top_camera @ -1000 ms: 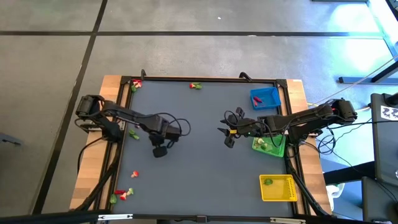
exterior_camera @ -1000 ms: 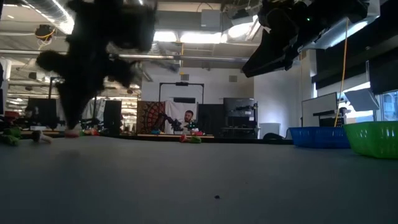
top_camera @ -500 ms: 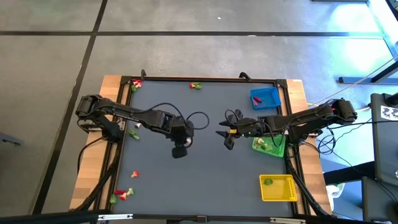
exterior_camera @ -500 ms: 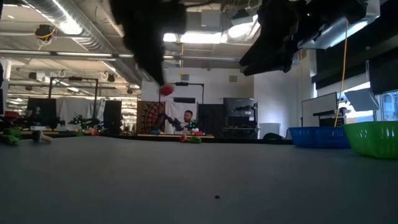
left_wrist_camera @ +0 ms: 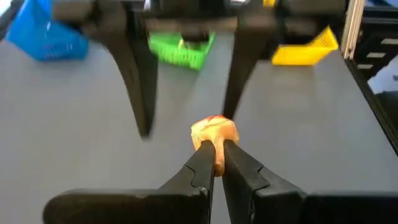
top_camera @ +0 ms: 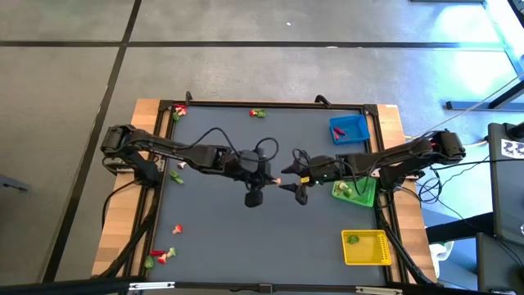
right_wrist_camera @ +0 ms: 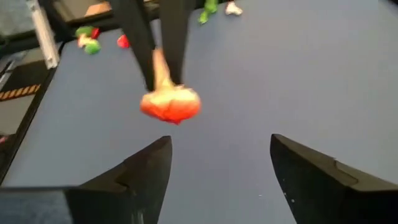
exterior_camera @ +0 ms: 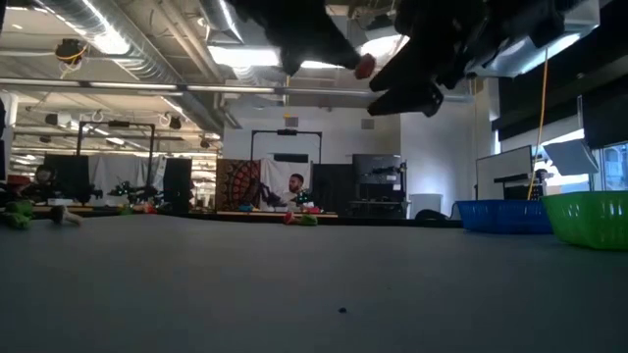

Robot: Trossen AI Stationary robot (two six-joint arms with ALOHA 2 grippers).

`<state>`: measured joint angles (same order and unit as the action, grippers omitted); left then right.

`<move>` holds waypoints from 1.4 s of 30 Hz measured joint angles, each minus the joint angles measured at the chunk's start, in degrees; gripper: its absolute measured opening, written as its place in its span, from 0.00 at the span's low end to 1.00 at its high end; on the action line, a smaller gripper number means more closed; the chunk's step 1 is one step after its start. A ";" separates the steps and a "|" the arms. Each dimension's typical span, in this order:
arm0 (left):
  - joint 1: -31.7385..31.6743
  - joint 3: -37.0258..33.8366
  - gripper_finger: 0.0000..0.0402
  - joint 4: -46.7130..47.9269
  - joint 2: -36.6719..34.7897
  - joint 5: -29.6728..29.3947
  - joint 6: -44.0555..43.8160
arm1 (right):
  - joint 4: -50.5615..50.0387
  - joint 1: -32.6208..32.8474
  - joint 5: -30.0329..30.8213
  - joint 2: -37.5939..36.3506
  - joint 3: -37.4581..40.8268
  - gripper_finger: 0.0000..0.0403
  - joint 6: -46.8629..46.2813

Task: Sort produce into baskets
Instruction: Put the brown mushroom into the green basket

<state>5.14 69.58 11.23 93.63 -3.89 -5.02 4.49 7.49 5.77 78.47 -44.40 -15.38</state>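
Red piece [left_wrist_camera: 213,132] pinched at the tips of the left gripper [left_wrist_camera: 214,155], held in the air over mid-table, well clear of the mat [top_camera: 270,238]; whitish flesh showing on one side, red on the other [right_wrist_camera: 170,103]. Carried there within the last second, from over the left half of the table to the centre, on a far-extended left arm. Met there by the right gripper [right_wrist_camera: 217,165], fingers spread wide and empty, widened over that same second, one finger either side of the piece but not yet touching it. Seen from above, both grippers tip to tip [top_camera: 278,180], the piece between them. Reads as a mid-air handover: left to right, since all three baskets sit on the right side. Green basket [top_camera: 354,193] just behind the right gripper, with a few pieces in it; blue basket [top_camera: 349,129] beyond it, toward the far edge; yellow basket [top_camera: 366,248] near the front, one green piece inside. Handover likely to call for the right fingers closing before the left ones let go, or the piece drops. More produce left to sort: a cluster at the far-left corner [top_camera: 178,111], a pair at the far edge [top_camera: 258,113], some at the front left [top_camera: 162,256].
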 joint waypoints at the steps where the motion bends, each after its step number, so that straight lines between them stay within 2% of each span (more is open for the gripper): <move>1: -0.06 0.00 0.04 -1.69 0.42 -0.02 0.54 | 0.75 0.00 -0.86 0.58 0.00 0.65 0.48; 5: -0.37 -0.02 0.04 -4.59 1.58 -0.04 1.40 | 3.11 0.01 -1.96 1.56 0.00 0.59 0.88; 13: -0.67 -0.04 0.04 -4.30 2.82 -0.02 2.27 | 5.16 0.02 -4.34 0.53 -0.04 0.42 0.88; 23: -0.69 -0.04 0.06 -4.09 2.82 -0.02 3.19 | 4.43 0.04 -5.73 0.51 -0.02 0.05 0.88; 26: -0.94 -0.09 0.12 -4.18 2.82 0.01 2.19 | 4.26 0.04 -5.83 0.49 -0.02 0.04 0.88; 30: -1.54 -0.09 0.26 -4.12 2.82 0.06 0.25 | 2.85 0.01 -5.76 0.43 -0.34 0.08 1.15; 32: -1.61 -0.09 0.32 -4.20 2.68 -0.03 1.24 | -1.96 0.00 -4.24 -0.14 -2.02 0.09 2.13; 35: -1.50 -0.09 0.38 -2.79 1.97 0.51 3.88 | -14.58 0.04 -1.28 -0.87 -5.27 0.09 2.43; 39: -1.52 -0.09 0.41 -0.08 1.94 0.75 4.96 | -31.46 0.00 2.79 -2.01 -10.86 0.08 1.56; 42: -1.54 -0.09 0.41 0.09 1.94 0.44 4.90 | -43.41 0.00 4.36 -2.21 -13.64 0.09 -2.46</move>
<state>3.60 69.49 11.32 95.57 -3.45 -0.12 -38.92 7.49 10.13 76.26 -58.04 -17.84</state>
